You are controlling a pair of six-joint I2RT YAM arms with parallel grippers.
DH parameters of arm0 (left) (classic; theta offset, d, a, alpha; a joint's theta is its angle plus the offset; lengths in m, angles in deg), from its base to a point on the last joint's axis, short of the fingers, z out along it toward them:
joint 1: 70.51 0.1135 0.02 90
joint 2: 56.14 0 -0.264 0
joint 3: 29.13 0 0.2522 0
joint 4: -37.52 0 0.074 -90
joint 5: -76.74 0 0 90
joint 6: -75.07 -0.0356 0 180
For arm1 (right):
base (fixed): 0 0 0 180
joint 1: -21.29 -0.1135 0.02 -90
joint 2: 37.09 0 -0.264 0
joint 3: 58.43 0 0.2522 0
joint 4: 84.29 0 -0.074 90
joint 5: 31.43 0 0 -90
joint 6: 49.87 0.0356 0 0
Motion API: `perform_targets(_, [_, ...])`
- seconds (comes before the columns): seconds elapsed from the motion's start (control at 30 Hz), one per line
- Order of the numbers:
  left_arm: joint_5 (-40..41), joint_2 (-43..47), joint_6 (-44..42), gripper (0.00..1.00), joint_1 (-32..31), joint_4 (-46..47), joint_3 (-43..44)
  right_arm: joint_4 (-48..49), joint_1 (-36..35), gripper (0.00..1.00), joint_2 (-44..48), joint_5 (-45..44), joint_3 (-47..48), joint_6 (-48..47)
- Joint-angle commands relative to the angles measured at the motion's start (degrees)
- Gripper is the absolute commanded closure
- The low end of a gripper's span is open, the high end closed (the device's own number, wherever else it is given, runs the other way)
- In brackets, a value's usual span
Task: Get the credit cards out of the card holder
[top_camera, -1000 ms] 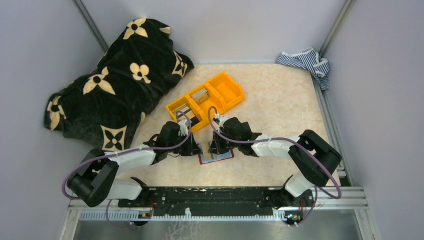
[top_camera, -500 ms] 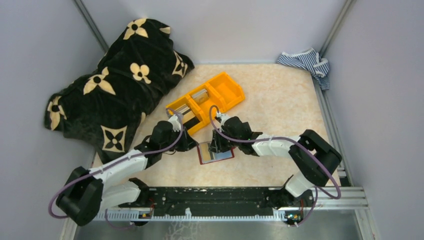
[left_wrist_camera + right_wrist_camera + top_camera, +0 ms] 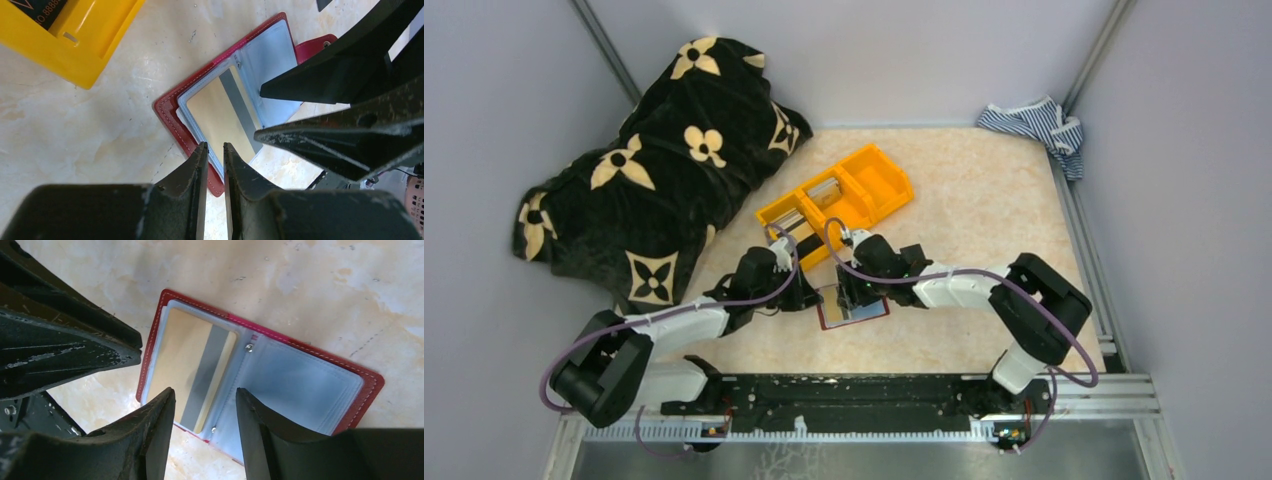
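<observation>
The card holder [image 3: 854,310], dark red with light blue pockets, lies open and flat on the table. A pale beige credit card with a grey stripe [image 3: 220,115] [image 3: 190,365] sits in its left pocket. The right pocket [image 3: 300,385] looks bare. My left gripper [image 3: 216,146] hovers at the holder's left edge [image 3: 170,107], its jaws a narrow slit apart with nothing between them. My right gripper [image 3: 206,391] stands open just above the fold, straddling the card's inner edge without touching it. In the top view the left gripper [image 3: 809,296] and the right gripper [image 3: 848,290] nearly meet over the holder.
An orange three-compartment bin [image 3: 836,200] stands just behind the holder, and a dark card [image 3: 45,9] lies in it. A black blanket with beige flowers [image 3: 654,170] fills the back left. A striped cloth [image 3: 1034,125] lies in the back right corner.
My right gripper has gone from shut to open above the holder. My left arm drew back to the left and returned to the holder's left edge, its jaws slightly narrower.
</observation>
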Motion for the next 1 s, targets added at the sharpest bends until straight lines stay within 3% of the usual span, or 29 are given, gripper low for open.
perform_targets(0.0, [0.4,2.1,-0.3,0.77,0.2,1.2,-0.7,-5.0,-3.3,0.5,-0.7,-7.4,4.9,-2.8])
perform_targets(0.17, [3.8,6.7,-0.3,0.78,0.3,-1.6,-1.6,-11.4,-7.3,0.47,-2.2,-15.9,9.5,-4.9])
perform_targets(0.4, [17.1,18.9,-3.4,0.79,2.0,-14.3,0.5,-14.2,-10.2,0.37,-6.9,-18.4,13.6,-5.4])
perform_targets(0.57, [15.5,20.3,-1.9,0.79,2.1,-14.0,-0.5,-15.1,-11.2,0.38,-9.2,-18.7,15.9,-5.4])
perform_targets(0.77, [14.9,20.5,-1.8,0.79,2.4,-13.1,-1.7,-16.8,-11.8,0.65,-10.4,-20.1,16.9,-5.2])
perform_targets(0.97, [14.3,20.2,-2.1,0.79,2.8,-12.3,-1.8,-16.8,-11.7,0.84,-11.2,-19.4,16.5,-3.7])
